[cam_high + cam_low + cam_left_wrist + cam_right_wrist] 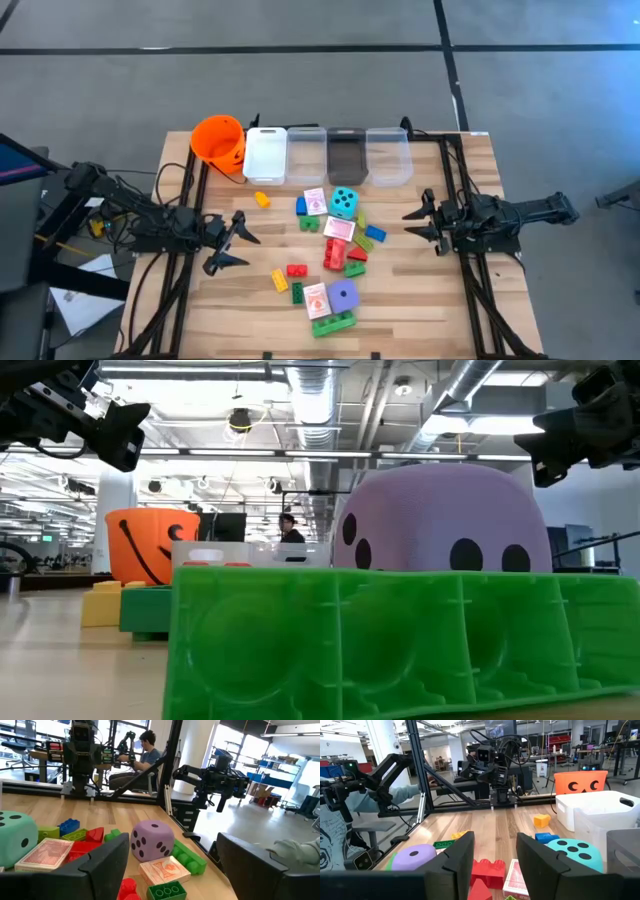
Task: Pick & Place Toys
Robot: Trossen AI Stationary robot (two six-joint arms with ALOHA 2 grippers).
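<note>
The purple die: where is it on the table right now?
In the high view the purple die sits at the near end of the toy pile, midway between the arms, touching a pink-white card, just above a long green brick.

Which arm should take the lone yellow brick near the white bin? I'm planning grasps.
Probably left: the yellow brick lies nearer the open left gripper; the right gripper sits beyond the toy cluster.

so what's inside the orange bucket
From above, the orange bucket shows only its own orange inside; no toy is visible in it. Its bottom is partly shaded, so something small and flat there cannot be ruled out.
</note>
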